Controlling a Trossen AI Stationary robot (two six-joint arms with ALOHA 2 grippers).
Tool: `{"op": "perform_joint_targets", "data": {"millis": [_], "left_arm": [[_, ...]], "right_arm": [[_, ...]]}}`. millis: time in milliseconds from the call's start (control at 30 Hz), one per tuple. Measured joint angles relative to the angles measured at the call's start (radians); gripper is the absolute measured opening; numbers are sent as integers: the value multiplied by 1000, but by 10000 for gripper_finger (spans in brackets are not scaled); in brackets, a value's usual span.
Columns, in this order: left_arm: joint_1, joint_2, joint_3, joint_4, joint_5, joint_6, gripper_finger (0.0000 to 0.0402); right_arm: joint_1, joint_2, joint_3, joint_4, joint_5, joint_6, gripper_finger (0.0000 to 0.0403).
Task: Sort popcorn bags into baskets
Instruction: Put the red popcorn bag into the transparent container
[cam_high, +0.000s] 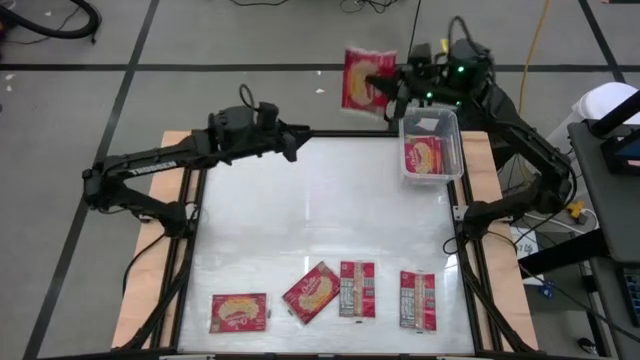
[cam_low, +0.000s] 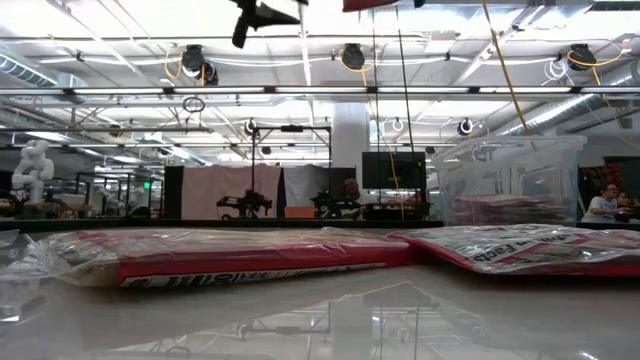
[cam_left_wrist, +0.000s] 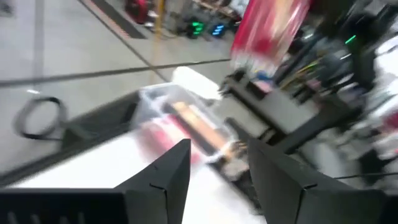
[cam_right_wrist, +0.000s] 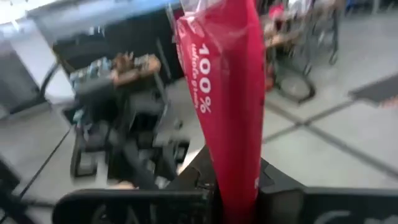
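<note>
My right gripper (cam_high: 386, 90) is shut on a red popcorn bag (cam_high: 368, 78), raised beyond the table's far edge, just left of the basket. The clear basket (cam_high: 447, 128) stands at the table's far right with more than one popcorn bag (cam_high: 424, 157) lying inside. My left gripper (cam_high: 292, 141) hovers open over the far middle of the table, pointing toward the basket with nothing between its fingers (cam_left_wrist: 163, 180). Several more bags lie flat along the near edge (cam_high: 240, 312), (cam_high: 311, 292), (cam_high: 357, 288), (cam_high: 417, 298). My right gripper pinches the bag's end (cam_right_wrist: 239, 186) between its two fingers. The fingers come level, from the table's right side. The bag (cam_right_wrist: 224, 81) reaches out past the fingers, seen edge-on in the right wrist view, lifted clear of the table and the basket.
The middle of the white table top (cam_high: 320, 210) is bare between the arms and the row of bags. Wooden side boards (cam_high: 150, 270) and the arms' dark frames flank the table. In the low view two bags (cam_low: 230, 255), (cam_low: 530, 245) lie close in front, the basket (cam_low: 510, 180) behind.
</note>
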Motion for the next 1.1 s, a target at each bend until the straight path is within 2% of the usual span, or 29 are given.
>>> {"op": "perform_joint_targets", "data": {"millis": [67, 167, 267, 367, 467, 567, 700, 800, 967, 1100], "left_arm": [[-1, 22, 0, -32, -37, 28, 156], [-6, 69, 0, -13, -48, -21, 153], [-8, 97, -2, 149, 3, -126, 152], [-5, 126, 1, 387, 59, -120, 153], [12, 143, 0, 547, 86, -117, 161], [52, 146, 0, 615, 134, -153, 179], [114, 148, 0, 691, 318, -225, 215], [120, 147, 0, 787, 389, -253, 240], [86, 145, 0, 932, 348, -225, 267], [72, 148, 0, 924, 322, -140, 275]], "right_arm": [[-15, -1, 0, 40, 1, -19, 10], [-29, -7, 0, 106, 5, 22, 10], [-20, -29, -1, 169, 8, 40, 10], [4, -43, 0, 219, 28, 24, 10], [41, -43, 0, 257, 110, 15, 10], [90, -42, 0, 307, 170, 15, 10], [189, -44, 0, 370, 277, 24, 9], [286, -39, 0, 385, 418, 4, 9], [422, 3, 0, 536, 661, -106, 9], [451, 54, 0, 624, 667, -192, 10]]}}
